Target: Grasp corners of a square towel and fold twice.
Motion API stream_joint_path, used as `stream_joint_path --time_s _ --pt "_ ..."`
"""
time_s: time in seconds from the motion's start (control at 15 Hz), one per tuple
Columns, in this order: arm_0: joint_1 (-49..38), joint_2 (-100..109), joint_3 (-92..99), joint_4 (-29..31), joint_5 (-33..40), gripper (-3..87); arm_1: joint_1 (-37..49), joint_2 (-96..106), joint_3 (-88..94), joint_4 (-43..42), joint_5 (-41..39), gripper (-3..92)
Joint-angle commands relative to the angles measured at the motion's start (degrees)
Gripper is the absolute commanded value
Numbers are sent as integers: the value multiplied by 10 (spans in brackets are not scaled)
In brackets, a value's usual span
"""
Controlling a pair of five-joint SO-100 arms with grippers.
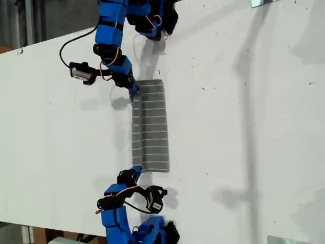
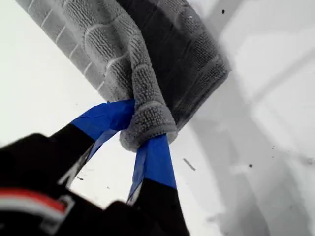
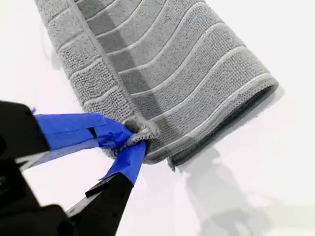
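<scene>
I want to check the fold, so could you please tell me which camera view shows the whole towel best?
The exterior view: it shows the towel whole, a long folded strip on the white table. Each wrist view shows only one end, where my first end effector and my second end effector pinch a corner.

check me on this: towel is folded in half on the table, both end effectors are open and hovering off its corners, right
Not quite. The towel is folded on the table, but neither end effector is open: my first end effector and my second end effector are each shut on a corner of it, as the two wrist views show.
</scene>
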Motion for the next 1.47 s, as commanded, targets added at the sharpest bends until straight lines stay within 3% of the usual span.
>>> stream_joint_path --time_s 0.0,0.2,0.33,0.67,1.13,1.4 --pt "-55 -32 -9 -17 25 -1 37 -33 -16 -16 -25 -1" --pt "-62 -75 -11 -32 30 -1 54 -120 -20 -36 -32 -1" --pt "-60 -89 -11 -31 32 -1 52 -172 -48 -4 -26 -1" --pt "1 -40 -11 32 -1 -1 -4 -137 -70 91 -34 -1" --pt "94 -37 51 -6 -70 -1 -101 -141 -28 91 0 -1" --pt "125 -37 52 -21 -89 -1 -104 -132 8 77 11 -1"
